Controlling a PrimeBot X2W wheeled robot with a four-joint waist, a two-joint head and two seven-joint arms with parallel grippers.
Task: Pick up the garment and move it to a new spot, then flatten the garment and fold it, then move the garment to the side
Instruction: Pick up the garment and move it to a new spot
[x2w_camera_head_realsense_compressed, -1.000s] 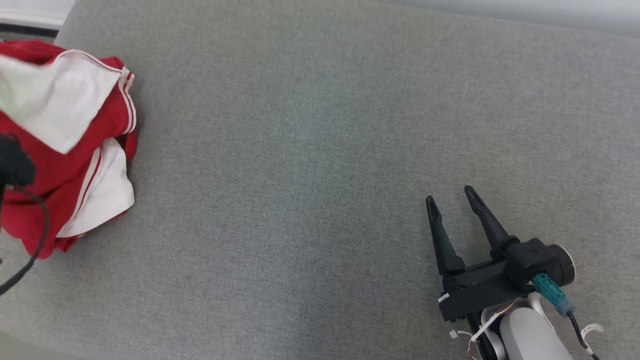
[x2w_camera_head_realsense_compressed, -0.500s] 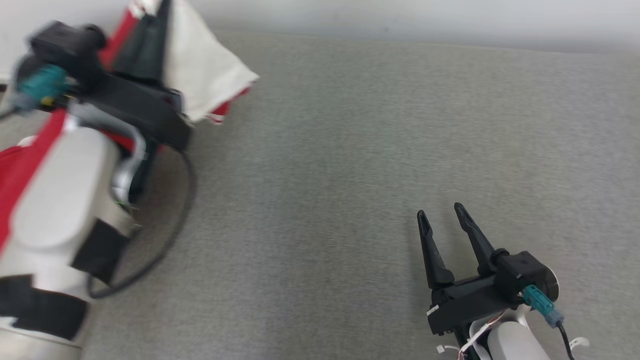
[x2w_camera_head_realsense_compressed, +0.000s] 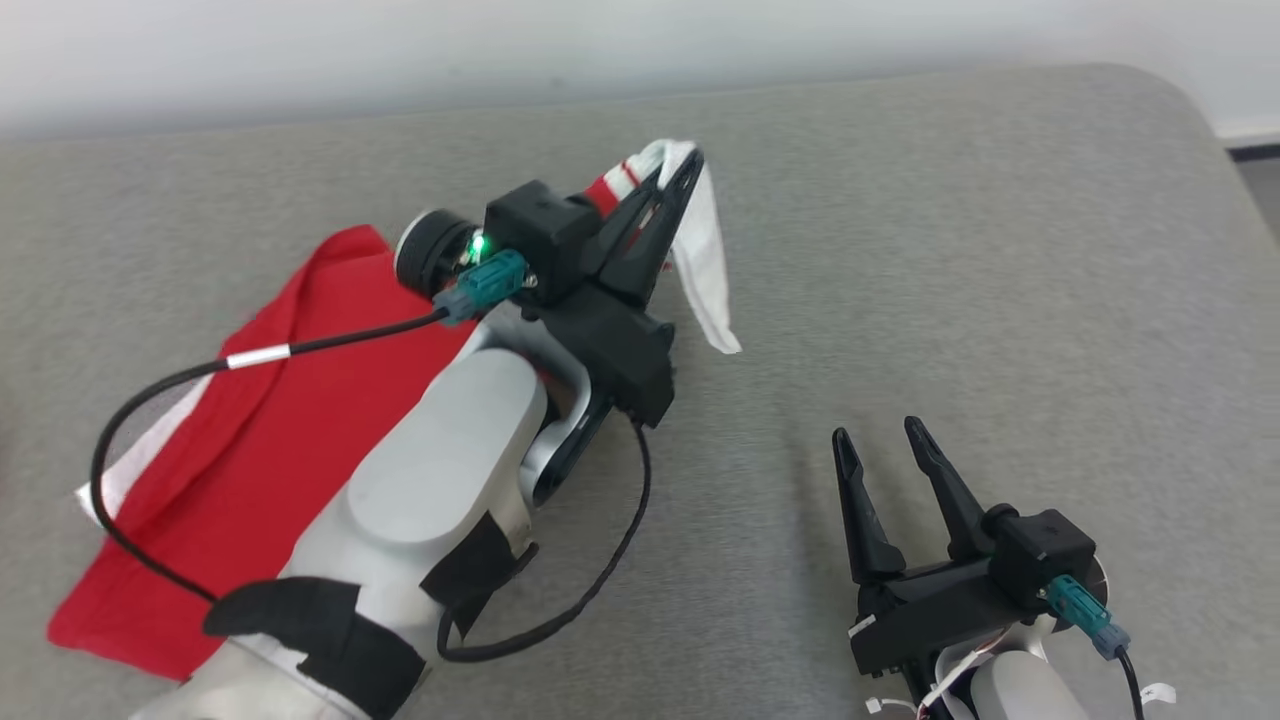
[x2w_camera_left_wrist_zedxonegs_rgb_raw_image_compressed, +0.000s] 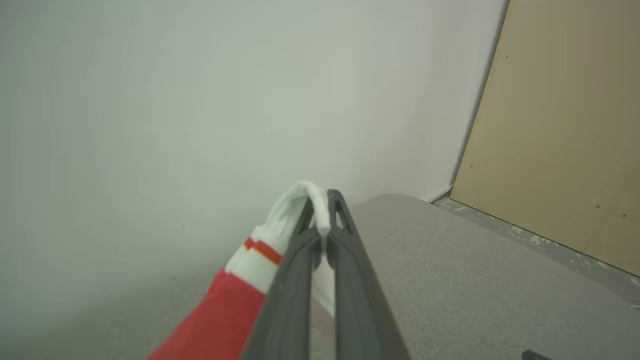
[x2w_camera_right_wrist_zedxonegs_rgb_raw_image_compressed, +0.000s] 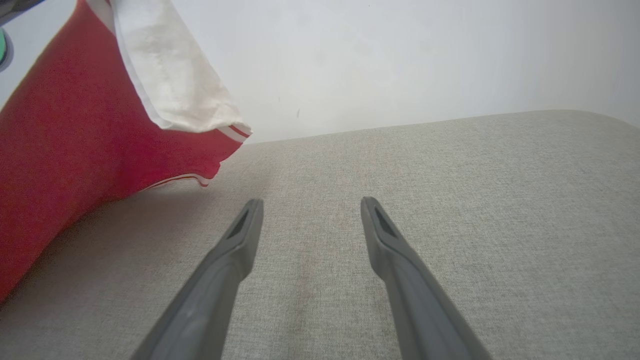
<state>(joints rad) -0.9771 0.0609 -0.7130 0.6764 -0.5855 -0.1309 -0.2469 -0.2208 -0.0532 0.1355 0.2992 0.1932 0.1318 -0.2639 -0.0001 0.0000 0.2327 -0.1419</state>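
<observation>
— Where's the red-and-white fabric garment (x2w_camera_head_realsense_compressed: 250, 440)?
— Eight o'clock on the grey fabric worktop (x2w_camera_head_realsense_compressed: 950, 250), rising toward twelve. The left claw (x2w_camera_head_realsense_compressed: 683, 175) pinches its white edge.
— And the right claw (x2w_camera_head_realsense_compressed: 875, 432)?
— Spread, at five o'clock.

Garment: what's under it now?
The grey padded surface: the garment lies on it at its red end, its white end pinched up in the left gripper. Anything beneath the cloth is covered; the left forearm hides its middle.

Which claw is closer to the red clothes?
Left. The left claw is shut on the garment, at its white edge; the right claw is open, apart from it.
</observation>
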